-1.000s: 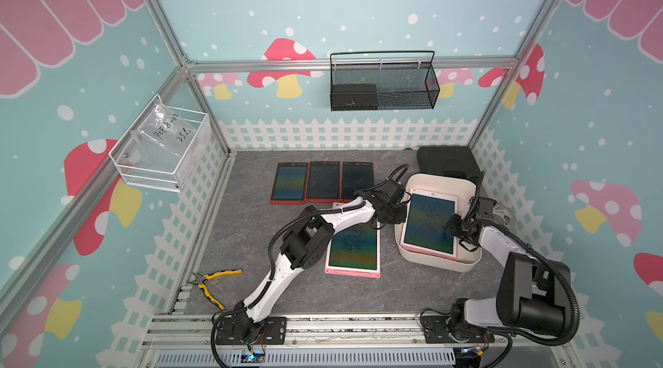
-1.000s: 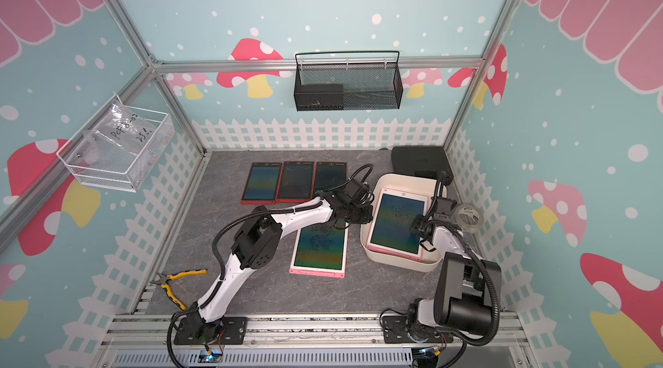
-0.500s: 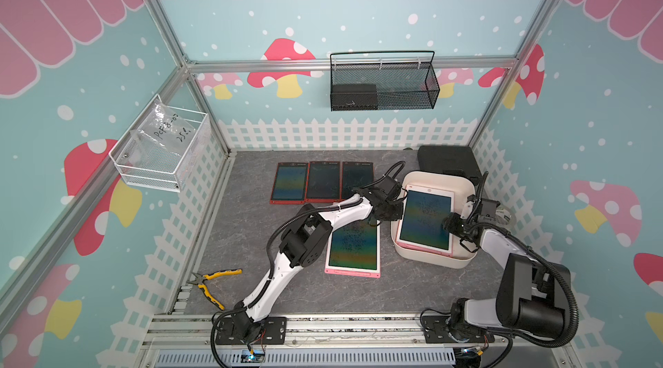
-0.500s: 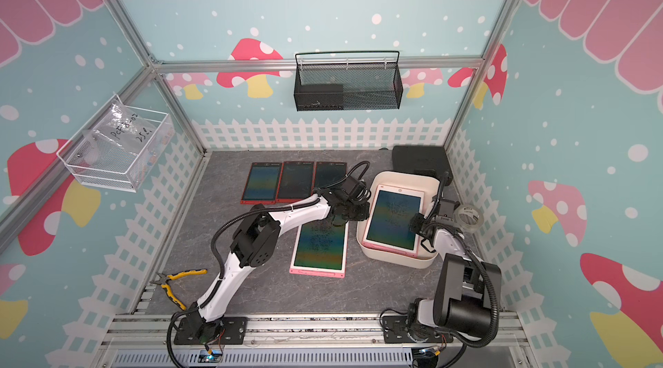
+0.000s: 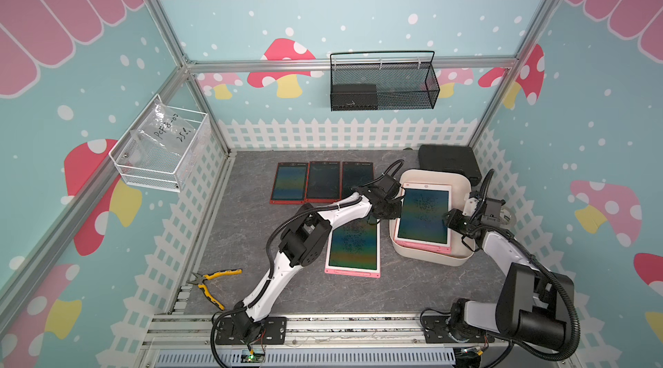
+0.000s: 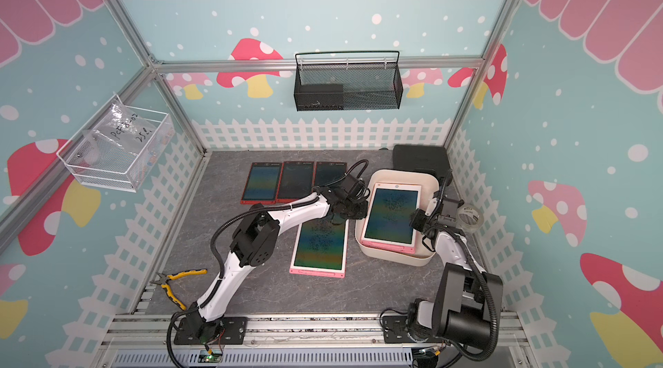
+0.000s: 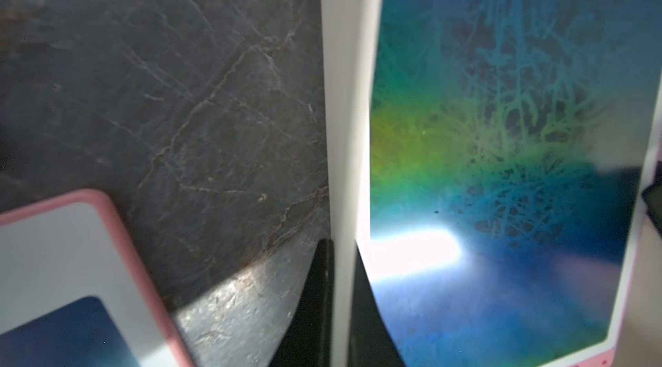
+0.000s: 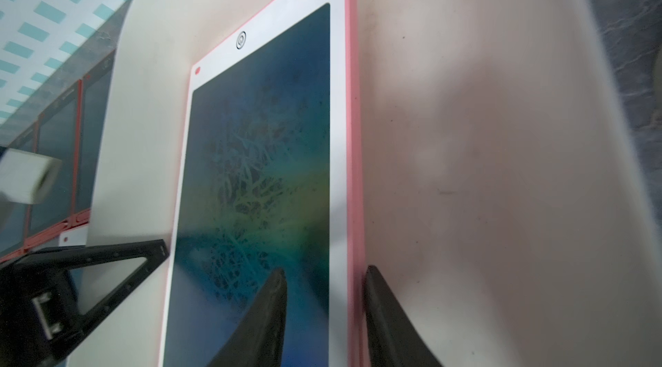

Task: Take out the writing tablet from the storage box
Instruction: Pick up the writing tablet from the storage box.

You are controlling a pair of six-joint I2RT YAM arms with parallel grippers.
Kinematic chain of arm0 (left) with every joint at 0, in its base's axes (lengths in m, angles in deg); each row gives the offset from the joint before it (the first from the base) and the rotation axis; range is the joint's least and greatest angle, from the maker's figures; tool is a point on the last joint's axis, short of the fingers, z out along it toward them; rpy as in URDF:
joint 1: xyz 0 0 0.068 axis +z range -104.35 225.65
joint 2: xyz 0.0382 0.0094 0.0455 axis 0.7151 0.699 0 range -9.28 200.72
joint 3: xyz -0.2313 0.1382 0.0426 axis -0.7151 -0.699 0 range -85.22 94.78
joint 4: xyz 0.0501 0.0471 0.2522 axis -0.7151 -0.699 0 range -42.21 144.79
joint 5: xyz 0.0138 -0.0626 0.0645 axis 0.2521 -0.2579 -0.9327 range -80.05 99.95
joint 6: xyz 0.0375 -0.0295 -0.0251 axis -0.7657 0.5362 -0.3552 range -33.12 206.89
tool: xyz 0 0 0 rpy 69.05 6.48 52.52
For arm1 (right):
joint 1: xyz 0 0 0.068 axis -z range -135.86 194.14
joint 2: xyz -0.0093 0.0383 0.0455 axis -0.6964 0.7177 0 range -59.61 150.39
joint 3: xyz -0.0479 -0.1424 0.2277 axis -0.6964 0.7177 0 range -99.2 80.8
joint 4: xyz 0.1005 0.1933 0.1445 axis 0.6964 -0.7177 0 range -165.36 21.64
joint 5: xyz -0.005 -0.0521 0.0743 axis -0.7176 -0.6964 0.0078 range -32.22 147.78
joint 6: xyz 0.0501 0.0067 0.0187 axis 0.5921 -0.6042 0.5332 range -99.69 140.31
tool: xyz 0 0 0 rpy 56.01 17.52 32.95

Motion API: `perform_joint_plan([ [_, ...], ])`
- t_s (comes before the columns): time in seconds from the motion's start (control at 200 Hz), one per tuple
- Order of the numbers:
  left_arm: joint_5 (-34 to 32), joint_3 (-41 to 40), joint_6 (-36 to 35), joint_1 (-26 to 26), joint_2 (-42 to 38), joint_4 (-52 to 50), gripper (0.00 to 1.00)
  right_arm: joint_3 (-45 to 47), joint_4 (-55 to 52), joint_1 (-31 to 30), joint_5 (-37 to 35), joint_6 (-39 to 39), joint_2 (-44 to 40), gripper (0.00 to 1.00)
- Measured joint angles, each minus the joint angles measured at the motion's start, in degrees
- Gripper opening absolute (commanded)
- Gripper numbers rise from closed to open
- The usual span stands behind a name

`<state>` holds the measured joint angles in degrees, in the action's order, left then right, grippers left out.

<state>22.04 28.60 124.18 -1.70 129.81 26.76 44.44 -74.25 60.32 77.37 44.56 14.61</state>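
The storage box [image 5: 430, 257] sits on the right part of the grey table [image 5: 251, 212], just in front of a black case [image 5: 448, 161], and the writing tablet [image 5: 423, 217] lies inside it, screen up, close along the box's left wall with bare floor showing on its right. The left gripper [image 7: 340, 243] is closed on that left wall: in the left wrist view its 2 black fingers [image 7: 311, 304] pinch the white strip of wall, 1 outside over the table and 1 inside over the screen. The right gripper [image 8: 324, 270] reaches in from the box's right side, its jaws standing apart astride the tablet's right edge; 1 finger [image 8: 258, 322] is above the screen and the other [image 8: 390, 322] is beside the pink rim, over the box floor. Whether they press on the tablet I cannot tell. On the table left of the box lies 1 pink-framed tablet [image 5: 353, 244], partly under the left arm, and behind it 3 red-framed tablets [image 5: 323, 183] lie in a row. Yellow-handled pliers [image 5: 211, 280] lie near the table's front left corner.
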Motion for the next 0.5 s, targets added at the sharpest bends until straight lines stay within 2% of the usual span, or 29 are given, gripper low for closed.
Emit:
perform_joint_plan([
  [0.15,-0.1,0.0,0.0,0.0,0.0,-0.1,0.0,0.0,0.0,0.1,0.8,0.2,-2.0,0.23],
  [0.5,-0.6,1.0,0.0,0.1,0.4,-1.2,0.0,0.0,0.6,0.7,2.3,0.2,-2.8,0.15],
])
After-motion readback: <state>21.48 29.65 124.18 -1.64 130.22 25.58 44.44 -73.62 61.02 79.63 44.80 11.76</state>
